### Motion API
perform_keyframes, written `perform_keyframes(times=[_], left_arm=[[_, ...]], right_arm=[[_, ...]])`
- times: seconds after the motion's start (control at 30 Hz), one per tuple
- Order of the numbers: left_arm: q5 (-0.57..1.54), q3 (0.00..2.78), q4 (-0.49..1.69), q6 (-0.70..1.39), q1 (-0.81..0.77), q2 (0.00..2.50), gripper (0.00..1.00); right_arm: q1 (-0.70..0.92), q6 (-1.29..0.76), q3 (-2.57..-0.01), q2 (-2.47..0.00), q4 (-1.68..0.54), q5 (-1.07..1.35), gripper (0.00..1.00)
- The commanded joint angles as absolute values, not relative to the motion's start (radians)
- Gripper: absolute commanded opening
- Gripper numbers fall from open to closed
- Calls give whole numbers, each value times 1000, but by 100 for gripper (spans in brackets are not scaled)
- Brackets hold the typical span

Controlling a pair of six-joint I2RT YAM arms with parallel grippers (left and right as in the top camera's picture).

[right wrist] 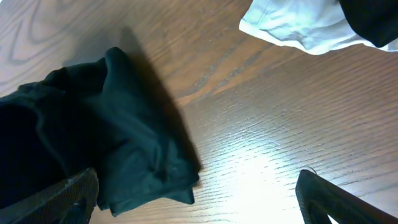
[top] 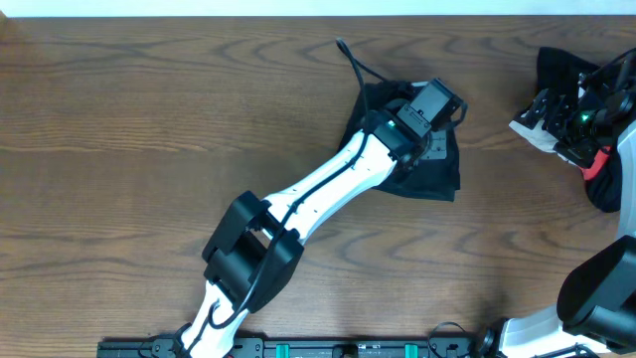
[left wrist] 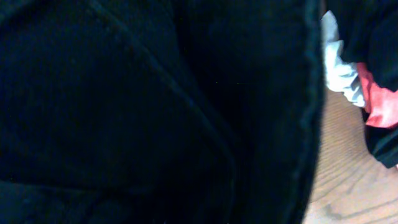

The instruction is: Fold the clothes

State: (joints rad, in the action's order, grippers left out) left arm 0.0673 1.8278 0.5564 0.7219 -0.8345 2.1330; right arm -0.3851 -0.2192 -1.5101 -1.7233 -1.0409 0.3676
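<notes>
Worktop: brown wood-grain worktop (top: pixel 149 119) fills the overhead view, and both arms reach in from its near edge.
Garment: a crumpled black fabric garment (top: pixel 437 177) lies bunched a little right of centre. A thin dark cord (top: pixel 350 62) trails from the left arm toward the far edge.
Left claw: the left claw (top: pixel 443 107) sits right on top of the crumpled black fabric garment, over its far part. The white-and-black arm slants up to it from the lower left, and cloth shows on either side of it.
Left claw state: its fingers show in no view, so I cannot tell whether it is parted or pinching cloth.
Right claw: the right claw (right wrist: pixel 198 182) hangs above bare wood near the right edge. Its two dark fingers (right wrist: pixel 62 199) are spread wide with nothing between them.
Heap: a black cloth (top: pixel 561 65), a white cloth (top: pixel 527 124) and a red cloth (top: pixel 596 164) are piled at the right edge. They lie just beside the right claw and well apart from the central garment.
Left wrist view only: black fabric fills nearly the whole frame, close enough to show a curved seam and a stitched edge. The white cloth, the red cloth and a strip of wood are squeezed along the right side.
Right wrist view only: a dark rumpled cloth (right wrist: pixel 124 137) lies on the wood at the left and the white cloth is at the top right, with bare wood between them. I cannot tell which dark piece this is.
</notes>
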Motion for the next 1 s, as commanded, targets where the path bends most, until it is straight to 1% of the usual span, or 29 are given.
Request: perform_keyframes(times=[0.0, 0.1, 0.13, 0.17, 0.23, 0.33, 0.4, 0.63, 0.77, 0.97], left_arm=[[51, 1855, 552, 725, -839, 2168, 30], [52, 1855, 525, 739, -851, 2183, 31], [52, 1855, 514, 739, -855, 2183, 36], [52, 1855, 506, 739, -861, 2184, 43], [52, 1855, 487, 736, -875, 2184, 74], [52, 1855, 485, 690, -893, 2184, 82], [52, 1855, 491, 654, -906, 2184, 90], [66, 1856, 511, 532, -913, 2118, 94], [65, 1856, 538, 459, -900, 2006, 100], [67, 1856, 603, 396, -894, 1824, 99]], right_arm=[[-384, -205, -1524, -1708, -1044, 393, 99], [-374, -205, -1524, -1708, -1044, 413, 99], [-368, -204, -1524, -1708, -1044, 411, 99], [-363, -204, -1524, -1708, -1045, 411, 99], [-349, -204, -1524, -1708, -1045, 411, 99], [-331, -205, -1524, -1708, -1045, 411, 99], [-317, -205, -1524, -1708, -1044, 407, 99], [-293, -204, -1524, -1708, -1048, 366, 99], [-294, -205, -1524, -1708, -1036, 367, 99], [-294, -205, -1524, -1708, -1029, 367, 99]])
